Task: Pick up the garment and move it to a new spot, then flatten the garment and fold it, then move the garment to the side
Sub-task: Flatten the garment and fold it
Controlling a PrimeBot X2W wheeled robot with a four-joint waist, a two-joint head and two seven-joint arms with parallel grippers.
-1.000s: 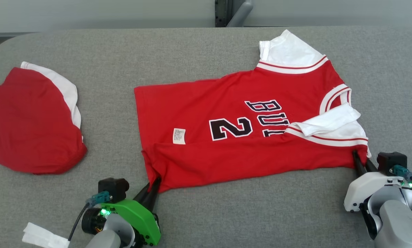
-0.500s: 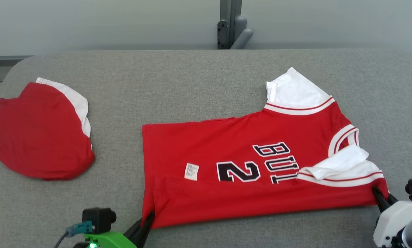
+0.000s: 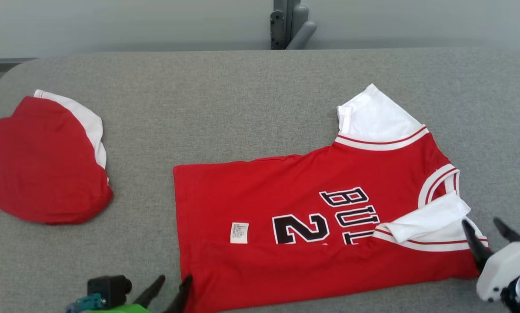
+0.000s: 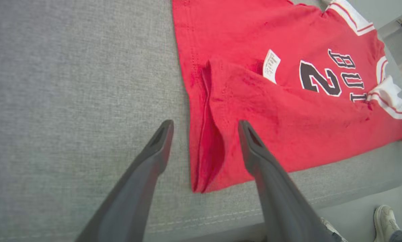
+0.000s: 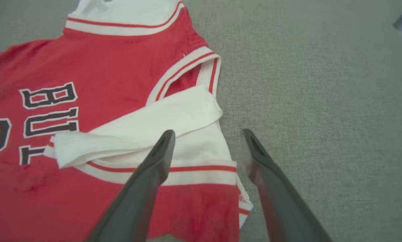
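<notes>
Two red garments lie on the grey table [image 3: 242,108]. The landmark is the jersey [image 3: 286,204], spread with its hem to the left and its collar to the right.

(a) Well to the left of the jersey sits a folded red-and-white bundle [image 3: 42,161], clear of the work.

(b) At the jersey's near hem corner, the left gripper [image 3: 175,280] has its fingers apart and holds nothing. In the left wrist view, one finger [image 4: 160,141] stands over bare table beside the hem. The other is above the turned-over flap.

(c) The jersey's near long edge is folded up over its front, partly covering the number. A white label [image 3: 239,232] sits just above the flap's edge. The far sleeve [image 3: 373,117] lies unfolded.

(d) At the jersey's near shoulder corner, the right gripper [image 3: 481,224] is likewise spread and empty. It straddles the edge of the folded white sleeve [image 5: 147,124].

Judged step: leaving the first lengthwise fold in place. To do it well, both grippers should rise straight up before drawing back, so that no finger catches the flap. The rumpled near sleeve wants smoothing before the far side is folded.
</notes>
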